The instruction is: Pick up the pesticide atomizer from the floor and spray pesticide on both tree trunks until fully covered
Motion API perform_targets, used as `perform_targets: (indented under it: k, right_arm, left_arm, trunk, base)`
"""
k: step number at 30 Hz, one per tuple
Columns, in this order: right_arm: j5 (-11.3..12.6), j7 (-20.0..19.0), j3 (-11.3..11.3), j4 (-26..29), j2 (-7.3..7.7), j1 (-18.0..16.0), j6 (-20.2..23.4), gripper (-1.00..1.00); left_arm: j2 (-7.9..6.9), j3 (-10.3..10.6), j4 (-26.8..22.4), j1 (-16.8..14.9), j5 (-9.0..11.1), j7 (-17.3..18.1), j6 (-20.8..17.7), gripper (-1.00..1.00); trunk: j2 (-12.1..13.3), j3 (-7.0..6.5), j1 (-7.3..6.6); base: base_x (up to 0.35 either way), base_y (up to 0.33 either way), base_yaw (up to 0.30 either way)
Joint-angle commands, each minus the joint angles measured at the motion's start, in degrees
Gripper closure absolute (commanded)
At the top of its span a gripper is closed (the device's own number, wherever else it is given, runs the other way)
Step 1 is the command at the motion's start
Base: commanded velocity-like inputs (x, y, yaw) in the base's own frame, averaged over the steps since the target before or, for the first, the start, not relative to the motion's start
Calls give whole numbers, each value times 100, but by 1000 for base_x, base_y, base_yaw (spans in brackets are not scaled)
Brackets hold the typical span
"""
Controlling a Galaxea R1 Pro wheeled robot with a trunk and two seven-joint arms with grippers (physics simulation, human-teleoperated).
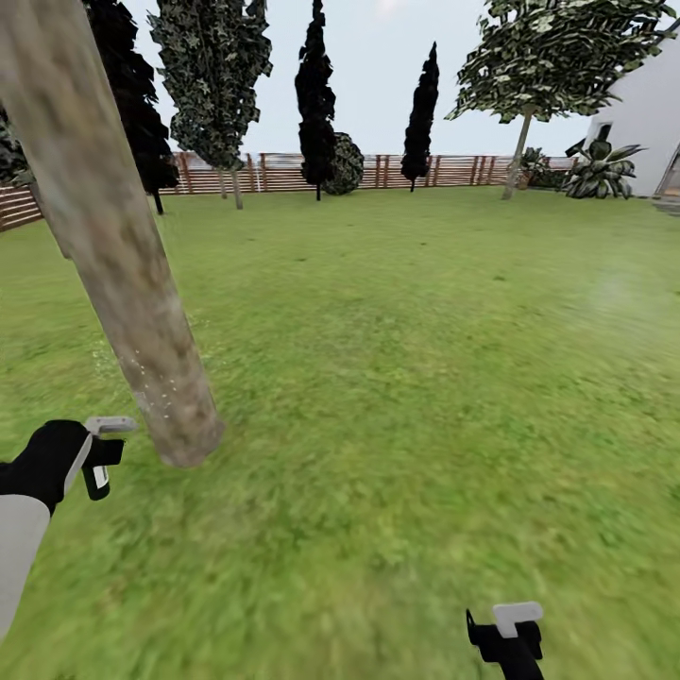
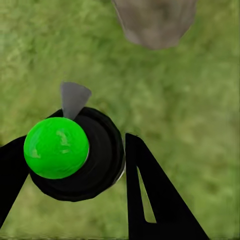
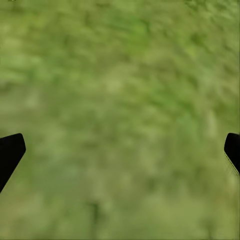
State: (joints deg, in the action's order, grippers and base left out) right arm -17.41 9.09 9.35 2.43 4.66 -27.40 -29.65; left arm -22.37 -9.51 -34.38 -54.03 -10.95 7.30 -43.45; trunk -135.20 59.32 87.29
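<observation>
Across the head view spreads the lawn (image 1: pixel 406 378) of the garden, closed at the back by a brown slat fence (image 1: pixel 283 173) with dark cypress-like trees (image 1: pixel 316 94) before it. At the left a thick, mottled grey-tan tree trunk (image 1: pixel 113 246) crosses the picture on a slant, its long axis running from the upper left corner down to its foot on the grass; pale specks dot its lower part. Just beside that foot sits the left gripper (image 1: pixel 99 453), black, with a grey nozzle-like piece on top aimed toward the trunk. The right gripper (image 1: pixel 510 633) hangs low at the right over bare grass, well apart from the trunk.

From the left wrist view comes what the head view hides: the pesticide atomizer (image 2: pixel 75 152), a round black body with a bright green ball on it, is clamped between the two black fingers (image 2: pixel 150 195). Its grey cone-shaped nozzle (image 2: pixel 74 99) points away from the wrist, toward the foot of the trunk (image 2: pixel 155 20), which stands near, apart from the nozzle, with grass between.

Over in the right wrist view, the two dark fingertips (image 3: pixel 10 152) sit at opposite edges, spread wide with nothing but blurred grass (image 3: pixel 120 110) between them.
</observation>
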Motion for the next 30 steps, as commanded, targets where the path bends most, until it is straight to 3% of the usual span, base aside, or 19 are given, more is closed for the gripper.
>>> perform_targets:
  k: [1, 15, 24, 30]
  right_arm:
    - [-61, 23, 40, -5, 0, -2, -15, -100]
    - [-61, 23, 40, -5, 0, -2, -15, -100]
    - [-61, 23, 40, -5, 0, -2, -15, -100]
    - [-61, 23, 38, -5, 0, -2, -15, -100]
  left_arm:
    - [5, -25, -7, -6, -65, 52, -24, 100]
    - [-1, -42, -27, -6, -59, 44, -24, 100]
    - [4, -69, -124, -10, -53, 43, -39, 100]
    - [-6, -94, -117, -11, -56, 43, -34, 100]
  trunk:
    - [-2, 5, -1]
    - [-2, 5, -1]
    - [-2, 5, -1]
    - [-2, 5, -1]
  base:
    - [0, -270, 139]
    - [10, -270, 9]
    - [187, -220, 5]
    - [72, -54, 221]
